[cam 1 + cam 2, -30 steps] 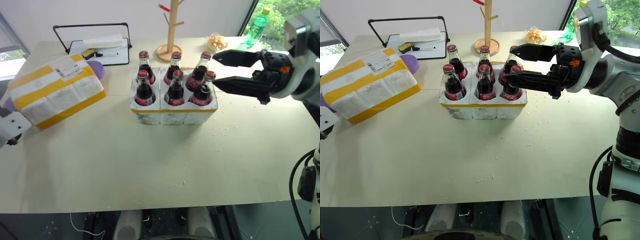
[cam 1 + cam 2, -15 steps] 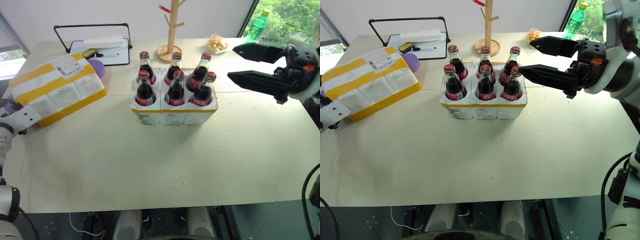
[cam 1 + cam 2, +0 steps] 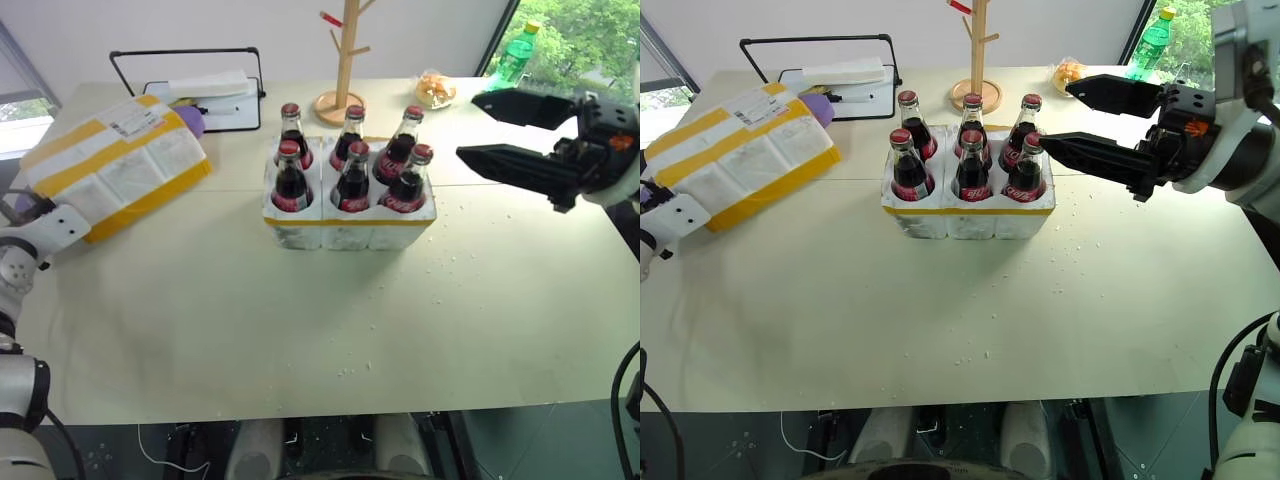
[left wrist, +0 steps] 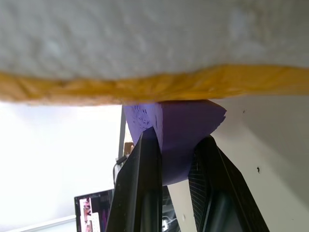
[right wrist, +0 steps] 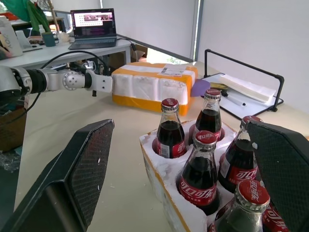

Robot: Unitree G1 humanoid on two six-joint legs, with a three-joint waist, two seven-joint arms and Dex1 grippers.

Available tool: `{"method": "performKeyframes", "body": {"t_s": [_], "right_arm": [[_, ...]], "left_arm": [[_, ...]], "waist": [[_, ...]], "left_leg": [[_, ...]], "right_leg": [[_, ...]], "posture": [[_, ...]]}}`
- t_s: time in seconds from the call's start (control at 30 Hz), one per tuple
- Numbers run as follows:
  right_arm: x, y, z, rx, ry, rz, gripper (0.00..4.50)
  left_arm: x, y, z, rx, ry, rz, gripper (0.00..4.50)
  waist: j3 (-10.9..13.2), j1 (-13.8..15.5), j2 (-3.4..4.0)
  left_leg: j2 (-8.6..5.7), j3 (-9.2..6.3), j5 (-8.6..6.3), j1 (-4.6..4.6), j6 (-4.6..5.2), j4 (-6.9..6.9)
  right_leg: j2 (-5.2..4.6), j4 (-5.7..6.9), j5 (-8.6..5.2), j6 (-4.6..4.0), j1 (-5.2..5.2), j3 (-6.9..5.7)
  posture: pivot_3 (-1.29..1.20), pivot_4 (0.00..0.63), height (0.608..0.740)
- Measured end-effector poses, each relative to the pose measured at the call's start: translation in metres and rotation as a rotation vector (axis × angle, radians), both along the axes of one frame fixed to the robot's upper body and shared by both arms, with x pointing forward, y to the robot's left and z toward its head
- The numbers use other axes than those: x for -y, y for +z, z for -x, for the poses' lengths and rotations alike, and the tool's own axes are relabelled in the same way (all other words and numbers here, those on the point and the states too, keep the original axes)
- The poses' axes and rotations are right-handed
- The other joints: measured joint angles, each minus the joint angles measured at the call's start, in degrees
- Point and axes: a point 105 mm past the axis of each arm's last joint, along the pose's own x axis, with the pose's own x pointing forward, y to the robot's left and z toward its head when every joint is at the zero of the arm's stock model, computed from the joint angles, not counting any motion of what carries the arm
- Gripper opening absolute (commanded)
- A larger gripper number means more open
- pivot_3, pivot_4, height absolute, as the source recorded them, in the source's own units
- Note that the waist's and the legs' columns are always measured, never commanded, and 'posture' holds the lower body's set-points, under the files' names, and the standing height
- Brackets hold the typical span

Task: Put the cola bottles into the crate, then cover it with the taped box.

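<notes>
six cola bottles (image 3: 350,170) stand seated in the crate (image 3: 348,222) at mid-table; loading appears complete. the taped box (image 3: 112,168) lies tilted at the table's left end, with a purple tab at each end. the left gripper (image 4: 176,162) is at the box's near edge with fingers closed, seemingly pinching the purple tab at the box's left end, not the foam. the right gripper (image 3: 500,128) hangs wide open, empty, beside the crate. no need to regrip the box itself before lifting.

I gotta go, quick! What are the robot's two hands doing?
Left gripper: shut on the purple tab at the taped box's left end.
Right gripper: open, holding nothing.
</notes>
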Motion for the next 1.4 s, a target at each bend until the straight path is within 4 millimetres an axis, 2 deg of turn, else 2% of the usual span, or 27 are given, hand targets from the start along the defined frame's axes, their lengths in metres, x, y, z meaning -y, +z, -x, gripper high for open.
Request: {"method": "performKeyframes", "body": {"t_s": [0.13,0.3,0.47,0.53,0.6,0.7,0.83,1.0,1.2,1.4], "right_arm": [[0.002,-0.006,-0.001,-0.03,-0.003,0.005,4.5],[0.011,-0.018,-0.005,-0.065,-0.052,0.06,4.5],[0.021,-0.034,-0.004,-0.131,-0.067,0.1,4.5],[0.024,-0.038,-0.005,-0.143,-0.074,0.112,4.5],[0.025,-0.039,-0.005,-0.143,-0.077,0.114,4.5],[0.026,-0.039,-0.006,-0.138,-0.086,0.112,4.5],[0.027,-0.04,-0.008,-0.136,-0.101,0.107,4.5],[0.032,-0.048,-0.01,-0.162,-0.136,0.097,4.5],[0.037,-0.052,-0.009,-0.166,-0.176,0.092,4.5],[0.041,-0.054,-0.007,-0.166,-0.198,0.089,4.5]], "left_arm": [[0.005,0.006,-0.004,0.021,-0.029,0.011,0.32],[0.023,0.028,-0.015,0.089,-0.133,0.029,0.32],[0.049,0.087,-0.028,0.247,-0.258,0.037,0.32],[0.067,0.118,-0.033,0.319,-0.323,0.037,0.32],[0.086,0.141,-0.036,0.353,-0.393,0.029,0.32],[0.13,0.166,-0.04,0.37,-0.545,0.025,0.32],[0.187,0.184,-0.043,0.355,-0.708,0.035,0.32],[0.23,0.197,-0.039,0.298,-0.808,0.013,0.32],[0.275,0.188,-0.029,0.189,-0.891,-0.082,0.32],[0.291,0.168,-0.021,0.093,-0.905,-0.195,0.32]], "waist": [[-0.01,0.06,-0.03],[-0.02,-0.12,-0.15],[-0.01,-0.08,-0.19],[-0.01,0.01,-0.2],[-0.01,-0.06,-0.2],[-0.01,0.03,-0.2],[-0.01,-0.09,-0.2],[-0.01,-0.08,-0.2],[-0.01,-0.06,-0.2],[-0.01,0.01,-0.2]], "left_leg": [[0.0,-0.02,0.0,-0.02,0.01,0.02],[0.0,-0.03,-0.01,-0.03,0.02,0.03],[0.0,-0.02,-0.01,-0.04,0.04,0.05],[0.0,-0.04,-0.01,-0.02,0.04,0.07],[-0.01,-0.04,-0.01,-0.01,0.05,0.08],[-0.01,-0.06,0.0,0.03,0.05,0.09],[-0.02,-0.09,0.0,0.09,0.06,0.1],[-0.04,-0.07,0.01,0.12,0.06,0.1],[-0.03,-0.1,0.01,0.16,0.05,0.11],[-0.02,-0.14,0.02,0.2,0.05,0.13]], "right_leg": [[0.0,0.0,0.0,0.0,0.01,-0.01],[0.01,-0.01,0.0,0.01,0.01,-0.01],[0.01,-0.02,0.01,0.01,0.03,-0.02],[0.02,-0.04,0.01,0.02,0.1,-0.02],[0.03,-0.04,0.02,0.05,0.12,-0.02],[0.08,-0.04,0.01,0.06,0.23,-0.02],[0.16,-0.05,0.04,0.12,0.37,-0.02],[0.21,-0.07,0.03,0.15,0.41,-0.02],[0.21,-0.12,0.03,0.16,0.45,-0.02],[0.21,-0.15,0.03,0.16,0.52,-0.02]], "posture": [[0.0,0.15,0.74],[0.0,0.15,0.74],[0.0,0.15,0.74],[0.0,0.15,0.74],[0.0,0.15,0.74],[0.0,0.15,0.74],[0.0,0.15,0.74],[0.0,0.15,0.74],[0.0,0.15,0.74],[0.0,0.15,0.74]]}}
